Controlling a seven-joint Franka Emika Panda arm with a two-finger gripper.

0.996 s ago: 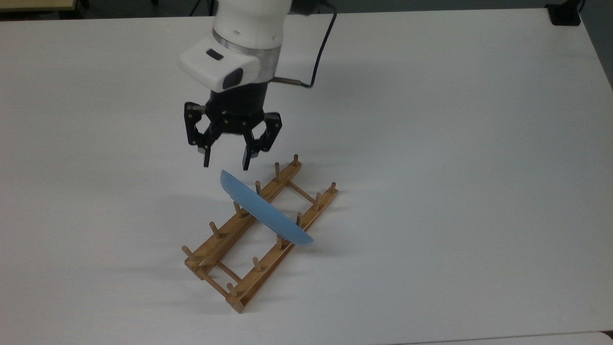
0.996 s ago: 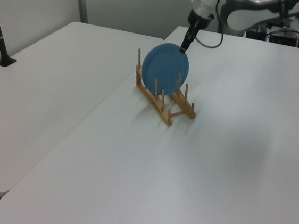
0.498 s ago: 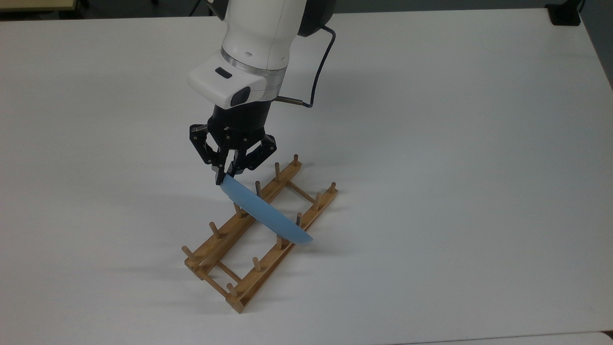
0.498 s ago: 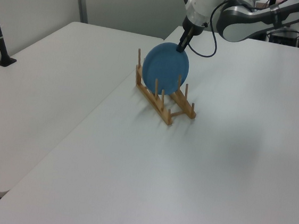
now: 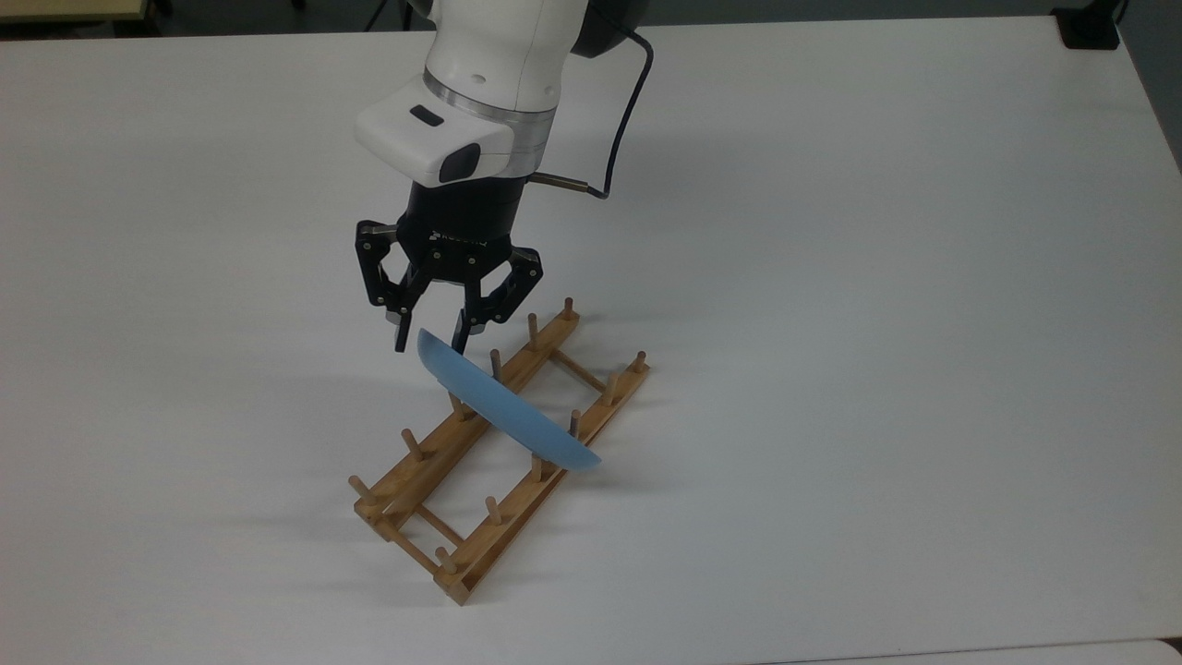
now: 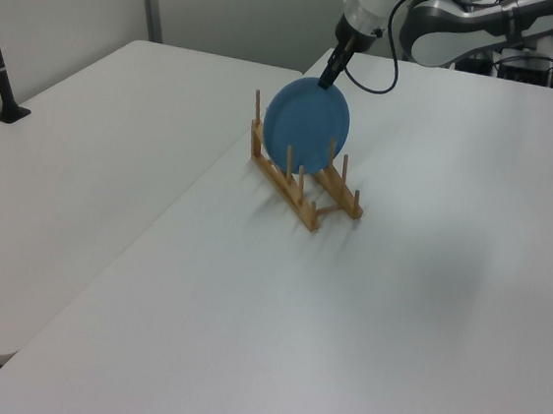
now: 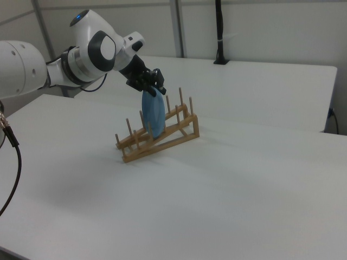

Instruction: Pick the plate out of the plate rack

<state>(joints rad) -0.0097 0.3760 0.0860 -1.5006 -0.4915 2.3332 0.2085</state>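
Observation:
The light blue plate (image 5: 503, 411) stands on edge between the pegs of the wooden plate rack (image 5: 434, 462), in the middle of the white table. In the top view it slants from upper left to lower right. My gripper (image 5: 429, 345) hangs right at the plate's upper rim, open, one finger on each side of the rim with a gap to the plate. The left view puts the gripper (image 6: 327, 78) at the top edge of the plate (image 6: 306, 129), above the rack (image 6: 310, 193). From the right view the gripper (image 7: 155, 90) sits over the plate (image 7: 153, 116) and rack (image 7: 162, 138).
A black cable (image 5: 621, 102) runs off the wrist. A black base (image 5: 1090, 28) sits at the table's far right corner in the top view. A black post (image 6: 0, 59) stands on the neighbouring table in the left view. White table surface (image 5: 877, 369) surrounds the rack.
Half a second ago the fingers were pinched together at the plate's upper rim; now they are spread apart again around it. The plate's top edge has shifted slightly towards the top view's left.

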